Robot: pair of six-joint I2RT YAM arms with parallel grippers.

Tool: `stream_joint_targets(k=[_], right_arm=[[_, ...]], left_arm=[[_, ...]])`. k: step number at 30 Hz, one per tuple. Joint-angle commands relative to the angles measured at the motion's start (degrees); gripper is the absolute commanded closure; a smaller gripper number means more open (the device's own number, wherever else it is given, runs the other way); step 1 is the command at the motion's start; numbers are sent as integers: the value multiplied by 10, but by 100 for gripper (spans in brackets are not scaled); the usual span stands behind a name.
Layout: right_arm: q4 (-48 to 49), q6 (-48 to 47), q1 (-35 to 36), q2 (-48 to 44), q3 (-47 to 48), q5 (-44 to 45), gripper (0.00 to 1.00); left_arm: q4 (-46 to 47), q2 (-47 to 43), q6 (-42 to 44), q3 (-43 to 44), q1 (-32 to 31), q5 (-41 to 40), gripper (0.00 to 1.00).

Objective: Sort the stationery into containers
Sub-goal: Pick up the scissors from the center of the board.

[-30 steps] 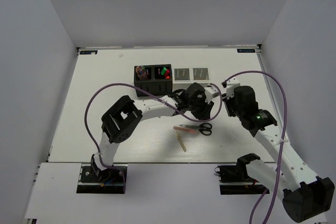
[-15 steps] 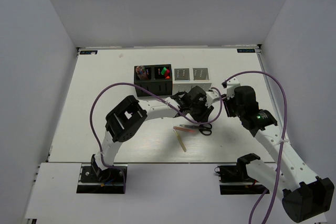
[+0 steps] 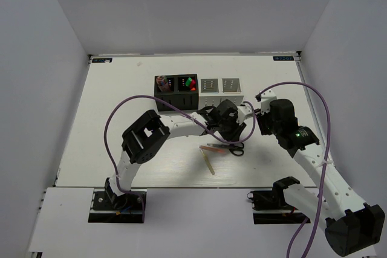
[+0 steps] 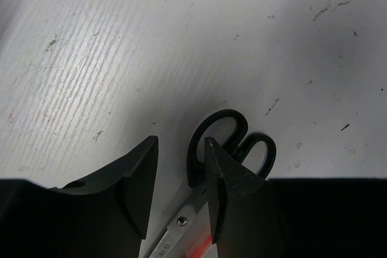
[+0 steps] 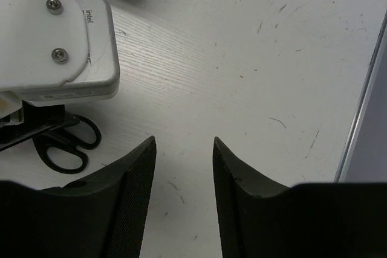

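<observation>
Highlighters (image 3: 190, 83) in the holders (image 3: 175, 99); scissors (image 3: 236, 148) and two sticks (image 3: 208, 161) unsorted on the tabletop (image 3: 121, 119); left claw (image 4: 180, 149) spread above scissors; right claw (image 5: 183, 143) spread, empty.

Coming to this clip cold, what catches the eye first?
The left gripper, jaws open, hangs directly over the black-handled scissors at mid-table, a pale wooden stick lying close by. Behind them stands the row of four holders, two black and two white, with bright caps showing in the second black one.
</observation>
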Motion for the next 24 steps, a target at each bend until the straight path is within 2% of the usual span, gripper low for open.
stream_joint_targets(k=[1,11,19,24], right_arm=[[19,0,-1,-4,0,-8,53],[17,-1,0,-6,-1,-9,52],[19,-1,-1,-10,2,-11,51],[17,-1,0,-11,1,-11,48]], left_arm=[[-5,8,4,8,-12,17,53],[-10,24,20,13,-25,2,53],[-37,36,77,16,-44,-94,53],[-37,36,84,-5,-47,-115,53]])
